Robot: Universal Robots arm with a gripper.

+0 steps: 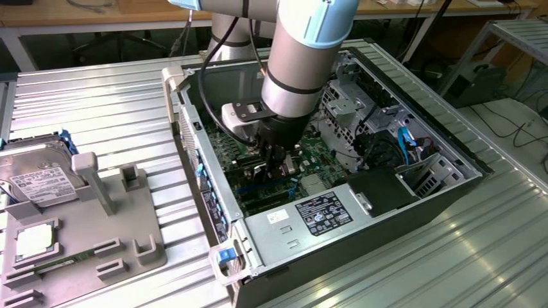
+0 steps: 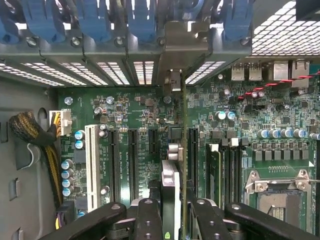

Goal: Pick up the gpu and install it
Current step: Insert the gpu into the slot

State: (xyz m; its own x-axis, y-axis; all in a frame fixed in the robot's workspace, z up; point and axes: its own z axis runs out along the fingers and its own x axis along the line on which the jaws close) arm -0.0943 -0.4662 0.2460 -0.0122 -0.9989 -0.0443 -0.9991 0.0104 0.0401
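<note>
Item: gripper. Fingers narrowed on the near edge of the gpu, one finger on each face; the card stands on edge between them, held, not loose.

Item: gpu. From the wrist view it runs from the fingers toward twelve o'clock, thin and dark, its silver end bracket up against the vented rear wall of the case. Its lower edge sits over a slot on the green board, with empty black slots at nine o'clock of it and a memory stick at three o'clock. Whether it is fully seated cannot be told.

Item: step in hand. Judged as installing, pickup done; card is aligned over its slot. What remains calls for a straight push down with no tilt, bracket kept square to the rear opening.

Item: surroundings. In the exterior view the arm reaches down into the open computer case; at nine o'clock of the case, well apart, a grey holder and a hard drive.
</note>
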